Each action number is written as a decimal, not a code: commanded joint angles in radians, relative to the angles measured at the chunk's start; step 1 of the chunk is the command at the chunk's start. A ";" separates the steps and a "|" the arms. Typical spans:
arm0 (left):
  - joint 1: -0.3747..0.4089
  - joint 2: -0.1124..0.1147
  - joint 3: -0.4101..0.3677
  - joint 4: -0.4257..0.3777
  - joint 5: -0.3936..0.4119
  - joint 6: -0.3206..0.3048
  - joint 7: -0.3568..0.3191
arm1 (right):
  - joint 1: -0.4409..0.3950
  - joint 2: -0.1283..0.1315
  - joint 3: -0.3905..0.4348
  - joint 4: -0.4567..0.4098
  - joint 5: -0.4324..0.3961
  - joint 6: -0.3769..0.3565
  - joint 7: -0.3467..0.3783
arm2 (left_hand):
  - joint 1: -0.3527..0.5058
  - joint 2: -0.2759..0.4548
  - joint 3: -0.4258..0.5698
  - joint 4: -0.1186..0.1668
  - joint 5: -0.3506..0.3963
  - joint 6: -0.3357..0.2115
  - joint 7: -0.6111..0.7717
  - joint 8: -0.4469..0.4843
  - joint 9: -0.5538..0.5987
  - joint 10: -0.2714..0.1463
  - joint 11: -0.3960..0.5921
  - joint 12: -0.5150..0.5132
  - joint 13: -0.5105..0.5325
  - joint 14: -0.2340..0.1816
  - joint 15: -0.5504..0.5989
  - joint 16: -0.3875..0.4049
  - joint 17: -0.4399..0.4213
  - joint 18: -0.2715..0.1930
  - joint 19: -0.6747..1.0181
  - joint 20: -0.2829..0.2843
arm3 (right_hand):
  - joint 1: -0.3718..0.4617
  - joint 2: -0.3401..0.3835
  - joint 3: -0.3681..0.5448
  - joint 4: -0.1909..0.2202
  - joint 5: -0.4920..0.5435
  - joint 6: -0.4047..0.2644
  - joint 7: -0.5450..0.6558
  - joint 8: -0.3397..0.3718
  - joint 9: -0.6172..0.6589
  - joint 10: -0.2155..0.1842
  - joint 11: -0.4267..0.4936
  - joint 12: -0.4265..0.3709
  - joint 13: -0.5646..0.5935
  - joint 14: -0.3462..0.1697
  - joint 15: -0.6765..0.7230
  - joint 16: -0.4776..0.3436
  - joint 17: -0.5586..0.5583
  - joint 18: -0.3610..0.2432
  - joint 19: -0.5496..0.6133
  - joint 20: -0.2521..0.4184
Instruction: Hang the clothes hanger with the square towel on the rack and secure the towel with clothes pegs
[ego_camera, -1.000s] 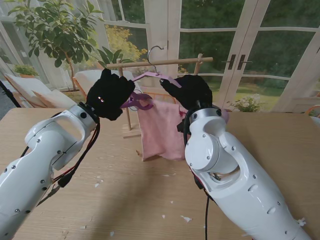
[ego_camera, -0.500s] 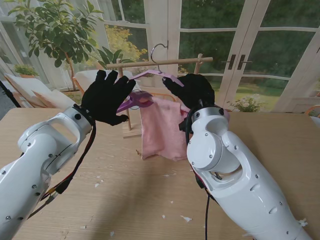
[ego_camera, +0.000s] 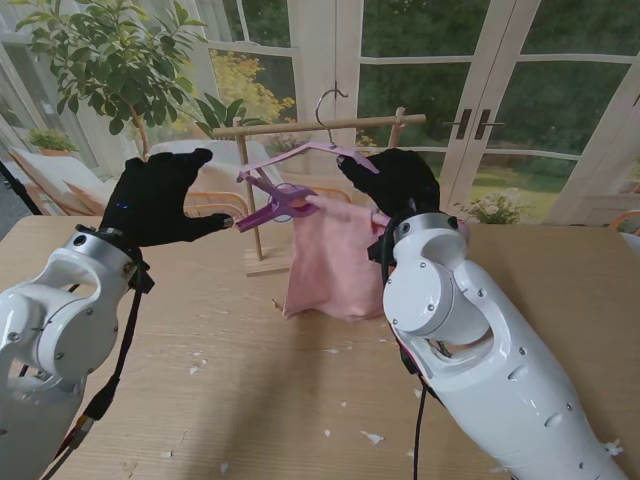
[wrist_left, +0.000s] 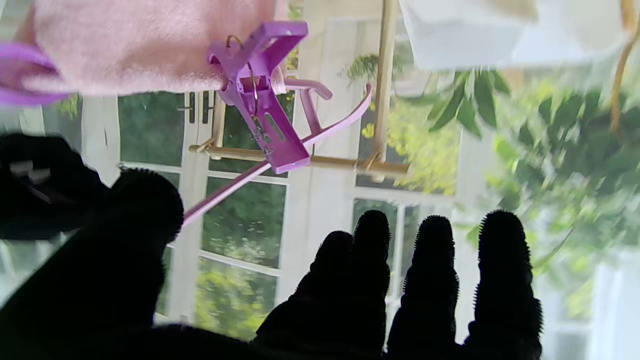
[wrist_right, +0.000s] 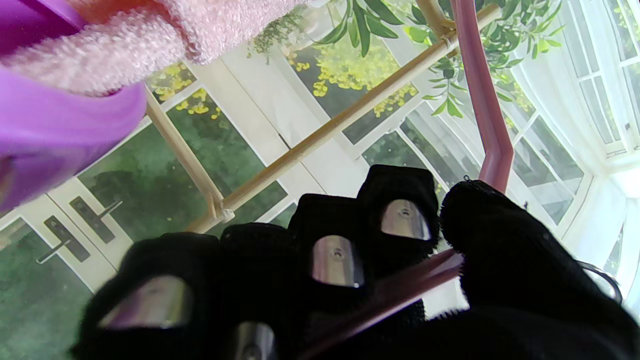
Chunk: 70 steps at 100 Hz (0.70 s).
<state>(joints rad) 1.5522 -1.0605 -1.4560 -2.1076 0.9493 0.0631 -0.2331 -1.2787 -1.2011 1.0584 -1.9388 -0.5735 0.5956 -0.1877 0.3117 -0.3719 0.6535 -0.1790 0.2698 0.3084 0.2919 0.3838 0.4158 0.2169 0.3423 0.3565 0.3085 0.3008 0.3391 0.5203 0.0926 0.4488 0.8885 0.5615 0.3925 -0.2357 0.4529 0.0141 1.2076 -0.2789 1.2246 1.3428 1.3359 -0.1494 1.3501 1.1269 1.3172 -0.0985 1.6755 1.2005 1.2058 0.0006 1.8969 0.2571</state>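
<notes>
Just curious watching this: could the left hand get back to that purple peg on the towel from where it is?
Probably yes. The left hand is open, its fingertips just short of the purple peg clipped on the pink towel, nothing between them.

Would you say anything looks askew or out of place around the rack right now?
Yes: the hanger sits tilted, its hook not yet over the rack bar, held by the right hand. White scraps litter the table.

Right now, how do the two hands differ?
The left hand is open, fingers spread, holding nothing; the right hand is shut on the hanger. The left sits clear of the purple peg; the right is up beside the towel. Both wear black gloves.
</notes>
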 joint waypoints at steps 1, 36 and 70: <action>0.040 0.002 -0.018 -0.023 -0.052 0.032 -0.061 | -0.006 -0.001 0.007 0.002 0.006 0.006 0.021 | 0.035 0.017 -0.005 0.046 0.017 0.024 0.006 0.003 0.006 0.025 -0.015 -0.005 -0.001 0.018 -0.022 -0.002 -0.026 0.020 -0.034 0.014 | 0.031 0.109 0.025 0.082 0.067 0.008 0.020 0.036 0.106 0.058 0.092 0.002 -0.003 -0.011 0.167 0.071 0.055 -0.201 0.197 1.053; 0.127 -0.006 -0.077 -0.028 -0.332 0.175 -0.063 | 0.048 0.010 0.028 0.111 0.092 -0.049 0.087 | 0.109 -0.019 0.056 0.053 0.037 0.025 -0.039 -0.027 -0.031 0.045 -0.055 -0.007 -0.061 0.039 -0.071 0.009 -0.109 0.009 -0.117 0.038 | 0.022 0.103 0.031 0.086 0.073 0.000 0.018 0.036 0.106 0.057 0.093 0.002 -0.004 -0.009 0.167 0.073 0.055 -0.202 0.197 1.053; 0.132 -0.006 -0.083 -0.012 -0.352 0.125 -0.062 | 0.160 0.010 -0.001 0.271 0.154 -0.099 0.137 | 0.102 -0.019 0.058 0.051 0.045 0.018 -0.060 -0.032 -0.048 0.038 -0.065 -0.006 -0.071 0.024 -0.092 0.017 -0.116 0.000 -0.140 0.060 | 0.013 0.099 0.040 0.087 0.078 -0.005 0.017 0.037 0.106 0.056 0.096 0.002 -0.004 -0.008 0.168 0.074 0.054 -0.200 0.197 1.054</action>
<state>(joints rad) 1.6787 -1.0644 -1.5380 -2.1184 0.6102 0.1922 -0.2755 -1.1386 -1.1805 1.0579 -1.6814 -0.4332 0.5003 -0.0664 0.4160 -0.3899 0.6913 -0.1562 0.3066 0.3148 0.2513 0.3649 0.3949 0.2498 0.2958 0.3565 0.2743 0.3355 0.2665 0.5219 -0.0043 0.4497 0.7857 0.5994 0.3925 -0.2357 0.4533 0.0141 1.2078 -0.2788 1.2246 1.3428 1.3360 -0.1494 1.3504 1.1268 1.3172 -0.0985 1.6755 1.2039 1.2058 0.0006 1.8969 0.2571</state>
